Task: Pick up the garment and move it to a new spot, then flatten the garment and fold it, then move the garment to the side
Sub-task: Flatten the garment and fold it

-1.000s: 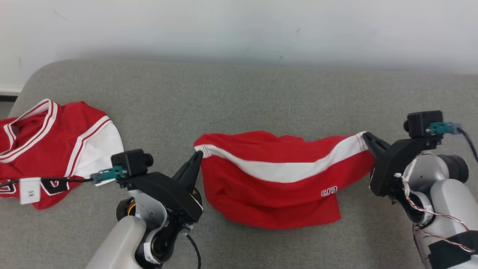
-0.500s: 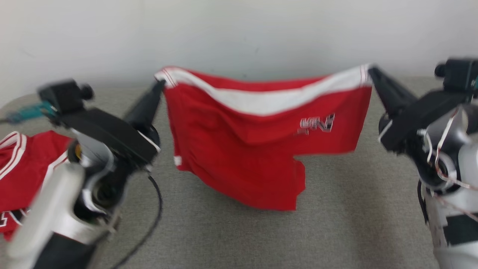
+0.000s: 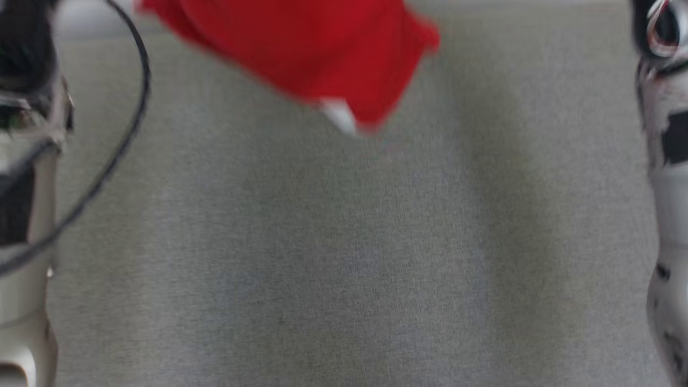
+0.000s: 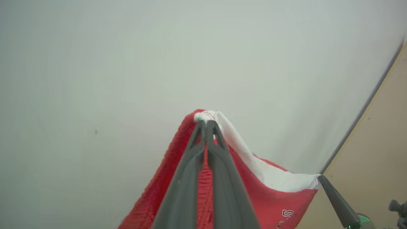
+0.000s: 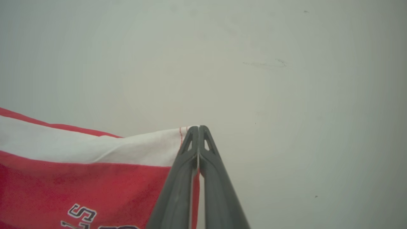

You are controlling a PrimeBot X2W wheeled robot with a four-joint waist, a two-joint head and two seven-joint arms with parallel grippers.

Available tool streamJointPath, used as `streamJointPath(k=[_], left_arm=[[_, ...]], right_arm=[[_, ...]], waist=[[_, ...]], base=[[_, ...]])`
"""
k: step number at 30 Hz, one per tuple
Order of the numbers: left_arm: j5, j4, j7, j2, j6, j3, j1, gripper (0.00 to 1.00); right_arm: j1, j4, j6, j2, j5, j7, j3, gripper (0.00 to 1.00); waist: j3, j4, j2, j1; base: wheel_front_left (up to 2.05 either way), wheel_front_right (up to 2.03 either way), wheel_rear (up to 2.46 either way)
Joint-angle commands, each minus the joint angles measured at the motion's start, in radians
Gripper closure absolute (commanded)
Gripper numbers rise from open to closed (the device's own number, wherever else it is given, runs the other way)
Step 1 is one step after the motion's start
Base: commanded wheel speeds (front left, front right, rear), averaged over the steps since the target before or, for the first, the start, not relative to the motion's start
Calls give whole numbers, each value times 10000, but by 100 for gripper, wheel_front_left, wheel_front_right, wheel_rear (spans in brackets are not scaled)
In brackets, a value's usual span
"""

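Note:
The garment (image 3: 301, 48) is red cloth with a white band, and it hangs in the air between my two arms. In the head view its blurred lower end dangles at the top, above the grey surface (image 3: 344, 242). My left gripper (image 4: 205, 123) is shut on one white-banded corner of the garment (image 4: 273, 178). My right gripper (image 5: 198, 128) is shut on the other white corner of the garment (image 5: 89, 178), where black and white lettering shows low down. In the left wrist view the right gripper's fingertip (image 4: 330, 190) pinches the far corner.
A pale wall (image 5: 254, 63) stands behind the raised cloth. My left forearm (image 3: 24, 215) with a black cable (image 3: 129, 123) rises at the head view's left edge, and my right forearm (image 3: 666, 188) at its right edge.
Both grippers have lifted the garment off the grey surface and high up, stretched between them. The head view has tilted down, so the other red garment at the left has left the picture.

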Motion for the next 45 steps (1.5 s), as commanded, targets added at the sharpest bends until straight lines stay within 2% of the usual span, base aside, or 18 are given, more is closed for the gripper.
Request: streamJointPath(k=[1, 2, 5, 9, 14, 17, 21, 26, 30, 35, 38, 40, 45], left_arm=[[181, 80, -310, -116, -171, 15, -405, 100], [181, 80, -310, -116, -171, 15, -405, 100], [518, 274, -1340, -346, -504, 205, -1028, 100], [622, 447, -2135, -490, -1227, 131, -1168, 100], [549, 789, -2275, -371, -1731, -476, 212, 100], [508, 1029, -2591, -300, -1836, -737, 1414, 100], [341, 1057, -3151, -136, -1885, -984, 3350, 100], [588, 442, -3536, 275, -1925, -1854, 5848, 100], [994, 374, -3750, 514, -1885, -2606, 7646, 100], [1027, 477, -3870, 419, -1687, -2844, 9242, 100], [1070, 519, -3695, 562, -1583, -3131, 9909, 100], [1163, 494, -3500, 697, -1559, -3357, 10292, 100], [1940, 102, -2928, 1317, -1123, -4099, 11032, 100]], right_arm=[[-433, 217, -18, 2, -245, -379, -97, 100], [-433, 217, -18, 2, -245, -379, -97, 100], [-1158, 710, -18, 3, -843, -1400, -328, 100], [-1670, 1211, -18, -230, -1443, -2081, -106, 100], [-884, 1984, -18, -262, -1448, -1782, 499, 100], [-196, 2209, -18, -407, -971, -1603, 1102, 100], [1290, 2036, -20, -727, -104, -1175, 1834, 100], [3661, 832, -18, -1144, 1674, 178, 2410, 100], [5609, -373, -20, -1631, 2438, 1390, 2369, 100], [7963, -1773, -18, -1924, 2784, 3042, 1809, 100], [9289, -2714, -18, -1923, 2947, 4247, 1445, 100], [10123, -3360, -18, -1919, 3051, 5087, 1257, 100], [11881, -4896, -19, -2150, 3251, 6954, 817, 100]], waist=[[1082, -462, -2, -4], [1082, -462, -2, -4], [1196, -363, -2, -4], [1346, -211, -2, -4], [1530, -18, -2, -4], [1457, 91, -2, -4], [801, 250, -2, -4], [-434, 436, -2, -4], [-1444, 506, -2, -4], [-2564, 540, -2, -4], [-3070, 523, -2, -4], [-3324, 488, -2, -4], [-3609, 362, -2, -4]], base=[[0, 0, 0], [0, 0, 0], [0, 0, 0], [0, 0, 0], [0, 0, 0], [0, 0, 0], [0, 0, 0], [0, 0, 0], [0, 0, 0], [0, 0, 0], [0, 0, 0], [0, 0, 0], [0, 0, 0]])
